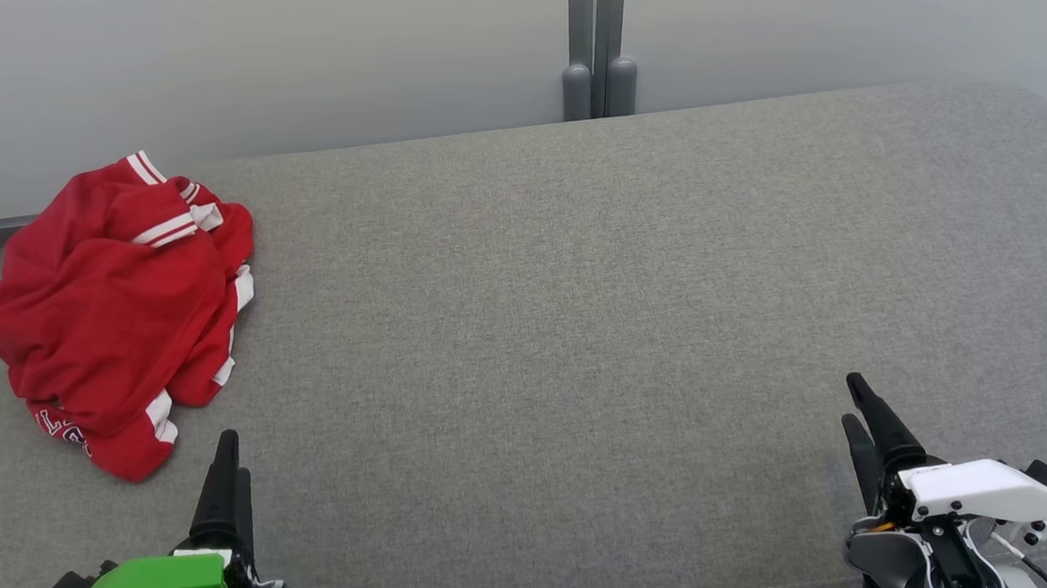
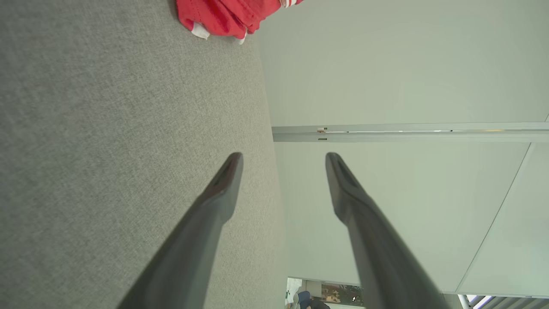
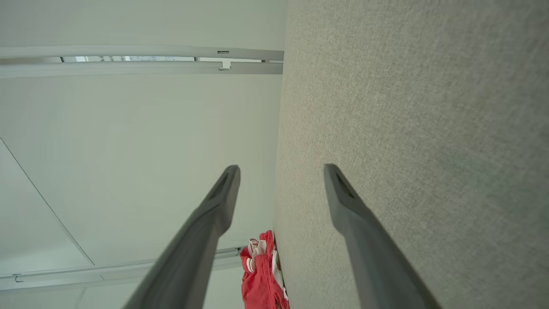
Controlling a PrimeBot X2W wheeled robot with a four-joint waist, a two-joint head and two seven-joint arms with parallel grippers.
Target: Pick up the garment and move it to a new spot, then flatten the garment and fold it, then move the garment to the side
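STEP: pick-up, not yet begun | garment (image 1: 116, 306): crumpled red heap at far-left corner of grey surface (image 1: 579, 327) | left gripper (image 1: 232, 457), right gripper (image 1: 852, 400): jaws spread, empty, at surface's near edge | NEXT: probably left gripper reaches the heap and pinches a fold

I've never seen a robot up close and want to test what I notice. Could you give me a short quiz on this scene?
1. Fill in: the left gripper and the right gripper both stand ____, holding nothing.
2. Which gripper is nearer the red garment? A. left B. right C. both equally near
3. True or false: the garment lies neatly folded in the middle of the grey cushion.
Key: 1 open; 2 A; 3 false, it is crumpled at the cushion's left end.
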